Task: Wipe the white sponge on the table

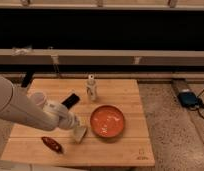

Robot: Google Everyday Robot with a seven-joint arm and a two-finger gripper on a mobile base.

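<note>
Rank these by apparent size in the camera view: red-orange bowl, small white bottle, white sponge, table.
1. table
2. red-orange bowl
3. small white bottle
4. white sponge, partly hidden, gripped by the shut gripper left of the bowl.

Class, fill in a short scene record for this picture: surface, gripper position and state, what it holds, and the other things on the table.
Surface: table, light wooden slats
Gripper: gripper, shut, low over the table just left of the red-orange bowl
Held item: white sponge, at the fingertips, down at the tabletop
Behind the bowl: small white bottle, upright
Left side: white cup, partly hidden by the arm
Front left: dark red object, lying flat
Near the cup: black object
</note>
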